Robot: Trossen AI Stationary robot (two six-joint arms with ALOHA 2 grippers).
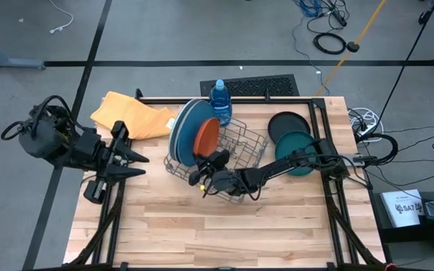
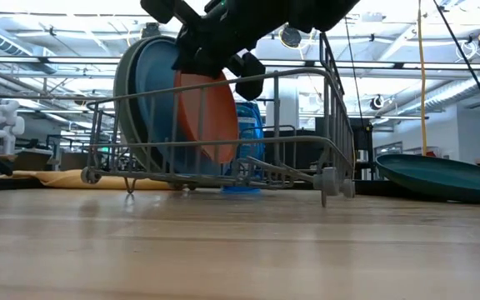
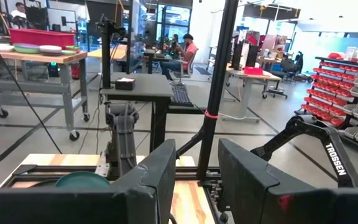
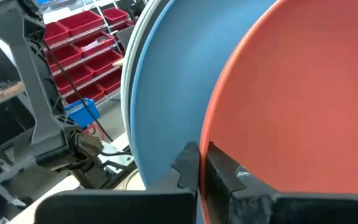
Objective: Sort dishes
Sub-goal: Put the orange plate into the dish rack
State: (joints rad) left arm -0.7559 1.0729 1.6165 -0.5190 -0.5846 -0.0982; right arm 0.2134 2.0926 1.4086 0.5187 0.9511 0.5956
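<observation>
High view shows your right gripper [image 1: 204, 178] over the wire rack [image 1: 243, 147], fingers pinched on the rim of the orange plate [image 1: 207, 136], which stands on edge in the rack against the blue plate [image 1: 189, 124]. Next, let go of the orange plate, then fetch the teal plate [image 1: 301, 151] or the black plate [image 1: 288, 123], lying flat at the right. Your left gripper [image 1: 136, 157] waits at the left, fingers partly apart, empty.

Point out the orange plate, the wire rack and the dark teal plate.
orange plate [image 1: 207, 136]: high view, middle of its face, standing in the rack.
wire rack [image 1: 249, 144]: high view, bare wire floor.
dark teal plate [image 1: 300, 141]: high view, upper part, clear of the arm.
</observation>
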